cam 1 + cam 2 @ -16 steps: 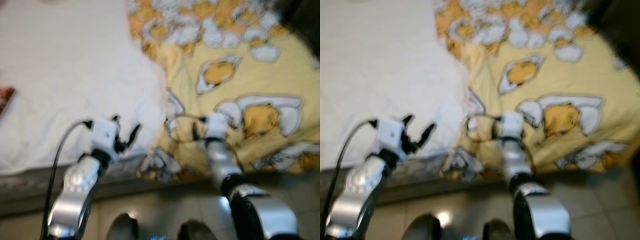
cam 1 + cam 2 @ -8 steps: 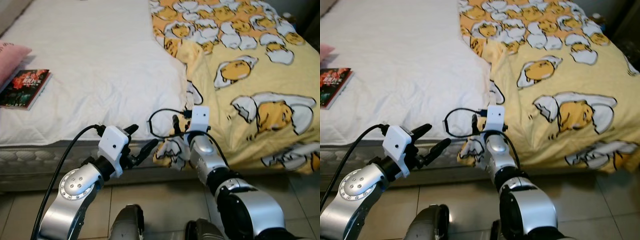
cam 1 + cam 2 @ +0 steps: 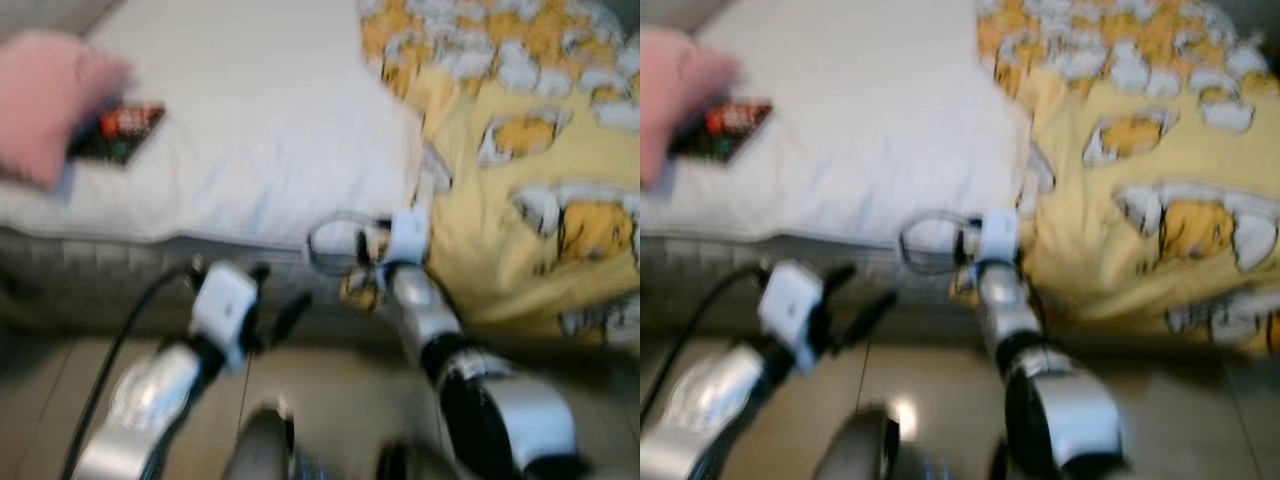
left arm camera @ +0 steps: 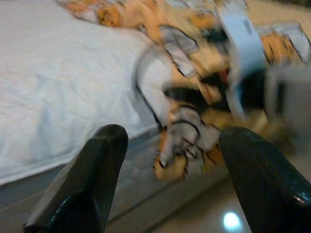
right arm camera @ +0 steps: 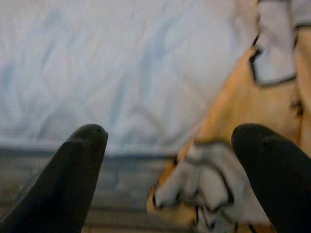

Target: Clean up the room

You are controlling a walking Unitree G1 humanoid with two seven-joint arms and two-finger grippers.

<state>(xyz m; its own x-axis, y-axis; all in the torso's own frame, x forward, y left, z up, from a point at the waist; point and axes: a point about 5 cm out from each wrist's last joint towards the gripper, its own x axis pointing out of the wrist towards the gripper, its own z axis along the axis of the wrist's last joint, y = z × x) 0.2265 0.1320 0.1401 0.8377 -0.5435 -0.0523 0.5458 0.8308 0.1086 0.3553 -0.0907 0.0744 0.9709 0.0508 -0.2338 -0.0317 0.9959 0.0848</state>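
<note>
Rumpled yellow blanket [image 3: 520, 200] beside smooth white sheet [image 3: 250, 130], blurred.

Yellow blanket [image 3: 520, 190] with white-orange print; white sheet [image 3: 250, 150]; pink pillow [image 3: 45, 100].

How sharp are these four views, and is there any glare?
Both eye views are motion-blurred: the book, pink pillow and yellow blanket smear. Left wrist view: blur is worst on the right arm, its fingers less so. Right wrist view is soft, with the sheet pale. One small glare spot shines on the floor.
</note>
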